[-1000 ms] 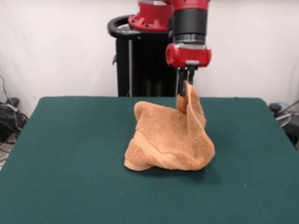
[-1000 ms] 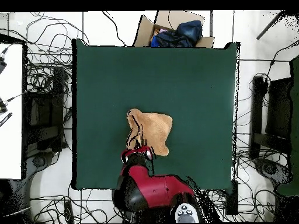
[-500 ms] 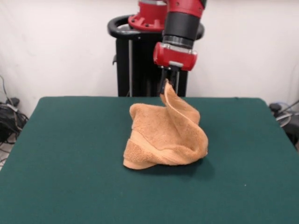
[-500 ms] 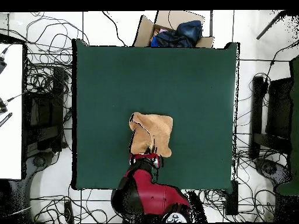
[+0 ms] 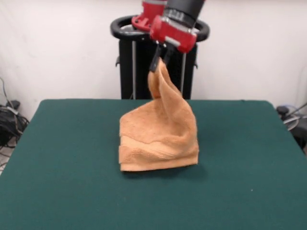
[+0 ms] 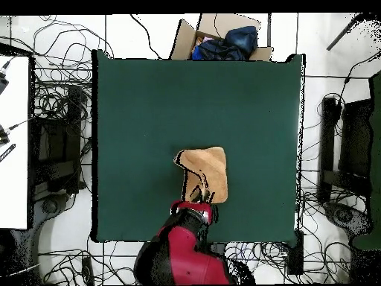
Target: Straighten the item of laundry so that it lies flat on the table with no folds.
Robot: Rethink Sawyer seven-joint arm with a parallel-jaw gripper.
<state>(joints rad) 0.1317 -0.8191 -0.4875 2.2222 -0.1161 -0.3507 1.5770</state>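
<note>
Front view shows bare dark green tabletop (image 5: 57, 191) nearest the camera, and beyond that the orange-tan towel (image 5: 158, 139) sitting roughly at the middle of the surface. Its lower part rests on the felt as a bunched, folded heap with a thick rolled edge along the near side, and from that heap one corner rises in a narrowing, twisted peak toward the upper left. At the top of the peak the pincer (image 5: 156, 64) is closed on the towel's corner, its dark fingers pinching the cloth just under the red wrist housing, which is tilted and leans to the left. Behind it stand the black pedestal (image 5: 144, 72) and a pale wall. Overhead view places the towel (image 6: 207, 170) in the half of the tabletop (image 6: 134, 97) closer to the robot's base, a little off the centre line, with the red arm (image 6: 182, 253) reaching in over the table's edge and covering the towel's nearest end. Past the far edge of the table sits a cardboard box (image 6: 221, 39) holding dark blue cloth, and cables lie all round on the floor.
</note>
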